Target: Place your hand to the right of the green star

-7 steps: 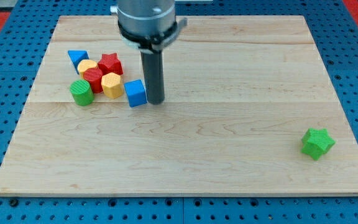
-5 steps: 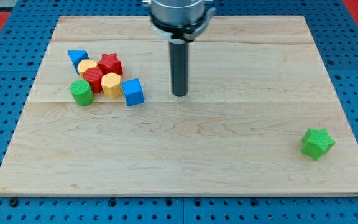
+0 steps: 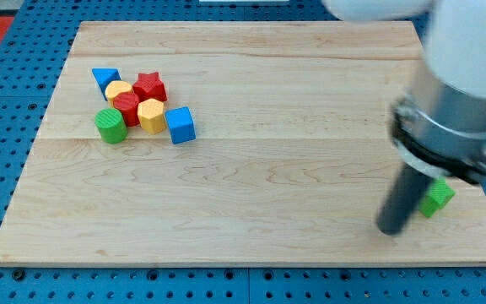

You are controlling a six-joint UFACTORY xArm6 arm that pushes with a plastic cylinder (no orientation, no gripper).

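My tip [image 3: 390,230] has swept from beside the blue cube [image 3: 180,125] across the board [image 3: 251,186] to its lower right, now just left of the green star [image 3: 438,197]. The rod points straight down, its housing half covering the star. It carries no pincer.

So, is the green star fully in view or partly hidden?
Partly hidden: the rod covers the green star on its left; my tip rests at its lower left.
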